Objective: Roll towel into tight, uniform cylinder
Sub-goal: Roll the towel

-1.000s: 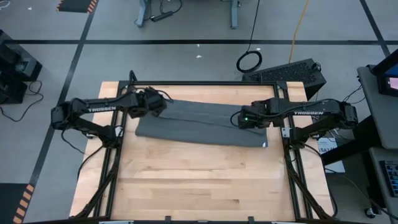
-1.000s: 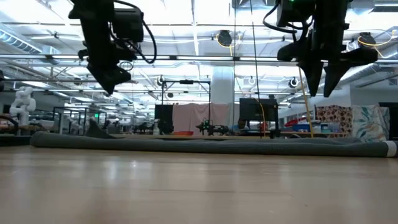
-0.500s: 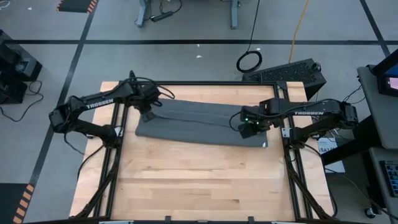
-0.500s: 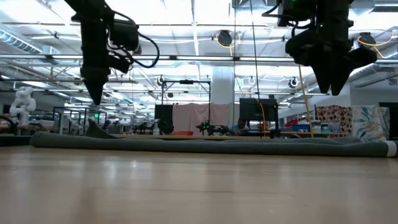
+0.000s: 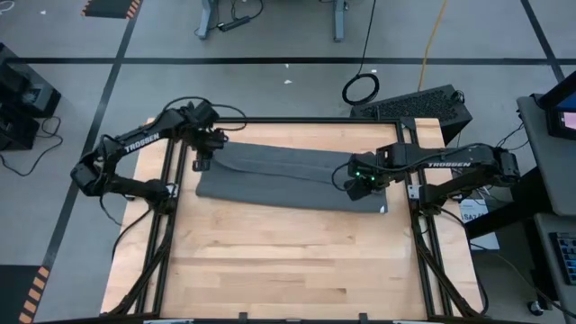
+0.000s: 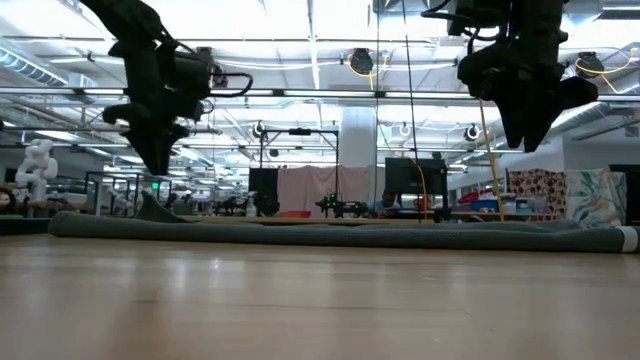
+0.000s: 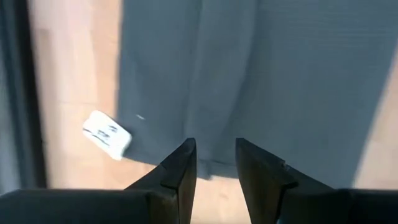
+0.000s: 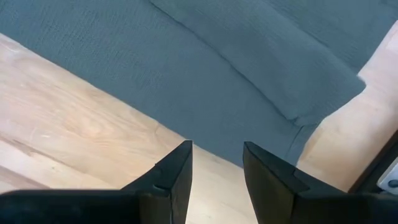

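The dark grey towel [image 5: 288, 175] lies flat as a long folded strip across the far half of the table, its white tag [image 5: 384, 210] at the right end. My left gripper [image 5: 202, 163] hangs open over the strip's left end, pointing steeply down, with nothing between its fingers [image 7: 180, 168]. My right gripper [image 5: 358, 186] hangs open over the strip's near edge toward the right end [image 8: 205, 68], pointing down. The low view shows both grippers [image 6: 157, 165] [image 6: 522, 140] well above the towel [image 6: 330, 232]. A small white label [image 7: 107, 132] shows on the wood beside the towel's left end.
Black frame rails run along the table's left side [image 5: 167, 225] and right side [image 5: 421, 243]. Bare wood [image 5: 288, 270] fills the near half of the table. A black box [image 5: 423, 103] sits beyond the far right corner.
My left gripper has swung a little toward the table's left edge, over the towel's left end, and has rolled markedly about its own axis. My right gripper has stayed in place and rolled a little. The towel has not moved.
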Available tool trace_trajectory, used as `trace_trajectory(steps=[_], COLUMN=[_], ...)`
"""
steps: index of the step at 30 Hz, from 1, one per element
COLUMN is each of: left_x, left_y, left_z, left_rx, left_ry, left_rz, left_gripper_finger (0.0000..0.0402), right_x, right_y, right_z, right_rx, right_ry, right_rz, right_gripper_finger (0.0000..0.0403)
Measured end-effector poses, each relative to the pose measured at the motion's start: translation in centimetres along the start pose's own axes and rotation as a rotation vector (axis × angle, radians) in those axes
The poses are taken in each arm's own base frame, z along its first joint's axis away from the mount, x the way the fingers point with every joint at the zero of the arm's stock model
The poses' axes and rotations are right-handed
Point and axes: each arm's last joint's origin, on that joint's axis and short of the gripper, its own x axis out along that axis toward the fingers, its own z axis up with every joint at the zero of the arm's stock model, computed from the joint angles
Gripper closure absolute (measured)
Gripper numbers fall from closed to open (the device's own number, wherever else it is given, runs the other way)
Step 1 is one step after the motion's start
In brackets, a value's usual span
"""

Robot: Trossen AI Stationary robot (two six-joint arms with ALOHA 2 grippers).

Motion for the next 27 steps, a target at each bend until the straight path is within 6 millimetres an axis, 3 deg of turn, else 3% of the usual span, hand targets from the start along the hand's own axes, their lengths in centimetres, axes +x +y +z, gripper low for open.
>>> trace_trajectory(steps=[4,11,17,21,27], left_x=[0.1,2.0,3.7,4.3,4.3], left_y=[-0.2,0.0,-0.7,-0.3,0.0], left_z=[-0.7,-1.1,-2.1,-2.1,-2.0], left_rx=[0.03,0.146,0.235,0.216,0.168], left_ry=[0.051,0.073,0.13,0.158,0.152], left_rz=[-0.025,0.06,0.058,0.166,0.205], left_gripper_finger=[0.0272,0.0209,0.0205,0.0244,0.0368], right_x=[0.0,0.0,0.0,0.0,0.0], right_y=[0.1,0.1,0.0,0.0,0.1], right_z=[-0.1,0.0,0.0,0.0,0.1], right_rx=[-0.007,-0.019,-0.026,-0.033,-0.066], right_ry=[-0.005,-0.037,-0.046,-0.051,-0.053], right_rz=[-0.002,-0.017,-0.023,-0.025,-0.024], right_gripper_finger=[0.027,0.027,0.027,0.027,0.027])
